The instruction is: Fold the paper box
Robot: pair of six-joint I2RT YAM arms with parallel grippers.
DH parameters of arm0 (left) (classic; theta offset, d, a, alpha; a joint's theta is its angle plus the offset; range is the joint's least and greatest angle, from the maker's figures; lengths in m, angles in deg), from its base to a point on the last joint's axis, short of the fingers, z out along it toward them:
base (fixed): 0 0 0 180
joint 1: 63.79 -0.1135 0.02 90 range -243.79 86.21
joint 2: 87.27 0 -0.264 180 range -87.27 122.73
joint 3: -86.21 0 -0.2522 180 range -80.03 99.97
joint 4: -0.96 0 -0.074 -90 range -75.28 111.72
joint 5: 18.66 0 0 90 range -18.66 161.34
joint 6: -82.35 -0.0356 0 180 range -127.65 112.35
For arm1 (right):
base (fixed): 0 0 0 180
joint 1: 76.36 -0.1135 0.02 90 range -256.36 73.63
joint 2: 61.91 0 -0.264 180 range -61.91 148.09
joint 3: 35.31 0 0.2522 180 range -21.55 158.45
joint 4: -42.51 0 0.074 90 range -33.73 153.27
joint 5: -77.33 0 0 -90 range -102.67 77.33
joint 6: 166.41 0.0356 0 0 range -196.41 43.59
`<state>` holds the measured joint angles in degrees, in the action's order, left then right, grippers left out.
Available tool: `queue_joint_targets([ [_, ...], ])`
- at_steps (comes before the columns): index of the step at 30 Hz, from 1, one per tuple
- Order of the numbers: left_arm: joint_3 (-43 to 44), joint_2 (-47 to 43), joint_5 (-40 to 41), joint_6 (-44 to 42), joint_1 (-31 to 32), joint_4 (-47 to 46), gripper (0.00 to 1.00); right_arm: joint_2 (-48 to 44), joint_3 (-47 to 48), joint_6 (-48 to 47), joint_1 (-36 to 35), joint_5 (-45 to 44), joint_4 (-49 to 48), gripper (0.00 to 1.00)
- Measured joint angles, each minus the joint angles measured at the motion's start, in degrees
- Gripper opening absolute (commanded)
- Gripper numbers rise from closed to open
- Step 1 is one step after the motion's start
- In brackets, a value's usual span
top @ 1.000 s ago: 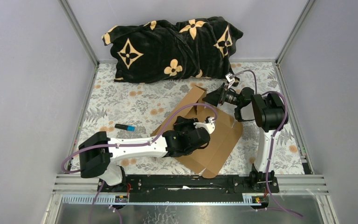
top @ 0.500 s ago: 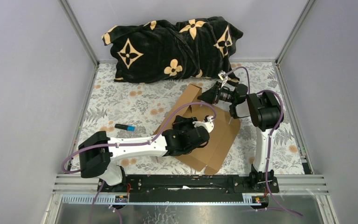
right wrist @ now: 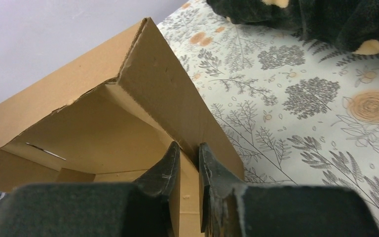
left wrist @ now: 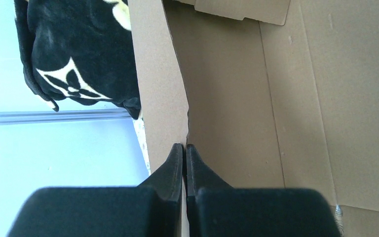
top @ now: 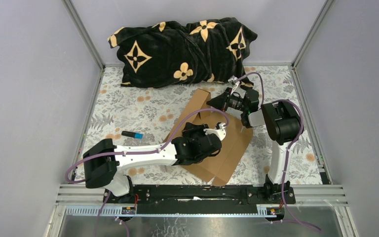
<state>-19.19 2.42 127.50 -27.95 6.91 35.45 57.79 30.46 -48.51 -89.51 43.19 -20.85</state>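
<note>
The paper box (top: 237, 144) is a brown cardboard sheet lying partly unfolded in the middle of the table, with one flap (top: 201, 101) raised at the back. My right gripper (top: 217, 102) is at that raised end. In the right wrist view my right gripper (right wrist: 189, 146) has a finger on each side of an upright cardboard wall (right wrist: 168, 94) and is shut on it. My left gripper (top: 220, 132) grips the upright edge of the box's left side. In the left wrist view my left gripper (left wrist: 184, 146) is shut, its tips at the edge of the cardboard (left wrist: 227, 89).
A black blanket with gold flowers (top: 182, 44) lies along the back wall, just behind the box. A blue and black marker (top: 132, 134) lies on the floral table cover (top: 128, 101) to the left. Grey walls enclose both sides.
My right gripper has moved left onto the raised flap and closed from wide open. The box has shifted slightly left. The left arm has stayed still.
</note>
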Motion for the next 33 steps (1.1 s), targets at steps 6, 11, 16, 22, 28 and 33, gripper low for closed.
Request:
queue_joint_targets([
  [6, -0.22, -0.20, -0.09, 0.00, 0.02, 0.04, 0.05, -8.02, -6.27, -6.16, -0.98, -7.08, 7.61, 0.05],
  [11, -0.46, -0.52, -1.05, 0.00, 0.20, 0.00, 0.05, -12.48, -12.52, -8.24, -3.04, -14.99, 7.34, 0.07],
  [16, -0.46, -0.52, -1.75, 0.00, 0.72, 0.04, 0.04, -13.75, -17.07, -8.33, -4.35, -20.52, 2.73, 0.13],
  [22, -0.46, -0.52, -1.75, 0.00, 0.72, 0.04, 0.04, -10.51, -17.11, -6.56, -4.44, -20.65, -3.39, 0.35],
  [28, -0.46, -0.66, -1.81, 0.00, 0.72, 0.02, 0.05, -5.40, -14.12, -4.59, -4.61, -17.75, -4.85, 0.47],
  [33, -0.46, -0.66, -1.81, 0.00, 0.72, 0.02, 0.04, -1.99, -11.02, -3.28, -4.59, -15.39, -4.98, 0.47],
])
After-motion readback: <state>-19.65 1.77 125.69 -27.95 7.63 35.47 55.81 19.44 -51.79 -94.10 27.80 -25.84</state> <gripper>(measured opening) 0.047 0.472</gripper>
